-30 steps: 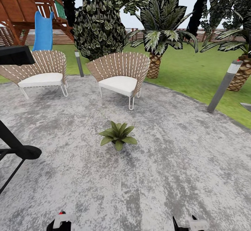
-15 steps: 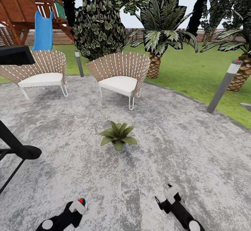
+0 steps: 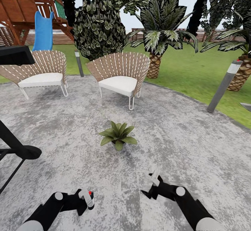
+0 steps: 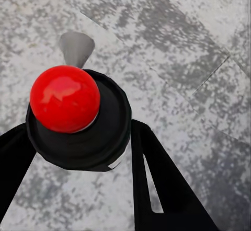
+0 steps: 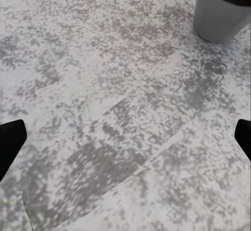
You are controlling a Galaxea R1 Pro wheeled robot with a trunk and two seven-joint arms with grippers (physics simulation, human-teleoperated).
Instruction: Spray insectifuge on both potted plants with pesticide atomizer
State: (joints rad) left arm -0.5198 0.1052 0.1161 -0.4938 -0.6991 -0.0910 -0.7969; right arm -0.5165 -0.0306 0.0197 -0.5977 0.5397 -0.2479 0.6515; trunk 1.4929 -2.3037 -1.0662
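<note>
On the stone patio, I clench the atomizer in my left gripper, my right gripper spread empty, and next judge I must aim the nozzle at the plant just ahead.

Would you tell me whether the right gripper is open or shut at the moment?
Open. In the right wrist view the right gripper's two dark fingertips sit at opposite edges, with bare grey patio between them.
</note>
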